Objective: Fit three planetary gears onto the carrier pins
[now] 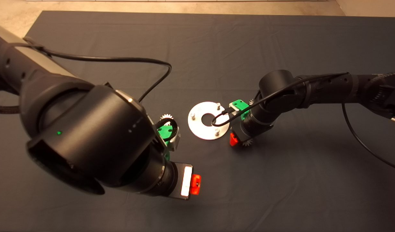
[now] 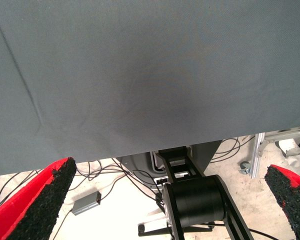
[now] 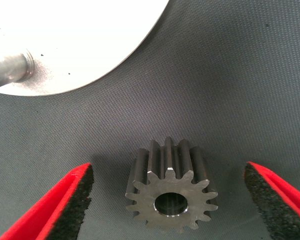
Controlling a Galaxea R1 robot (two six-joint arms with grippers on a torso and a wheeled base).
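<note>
The silver disc (image 1: 200,129) lies mid-mat, and its three carrier pins (image 1: 218,105) stand bare. Just off the disc's near right edge, one planetary gear (image 3: 170,192) lies flat on the mat. My right gripper (image 3: 167,169) is lowered over it and open, a pad on either side, neither one touching. The head view shows that gear (image 1: 248,142) beside the right gripper's red finger (image 1: 233,139). A second gear (image 1: 167,117) lies left of the disc, half hidden by my left arm. My left gripper (image 1: 195,184) hovers open over the mat's near side, holding nothing.
The disc's rim (image 3: 90,40) and one pin (image 3: 10,70) sit close behind the gear in the right wrist view. A black cable (image 1: 221,117) loops over the disc. The left wrist view shows the mat's edge (image 2: 140,150) with floor, cables and a stand beyond.
</note>
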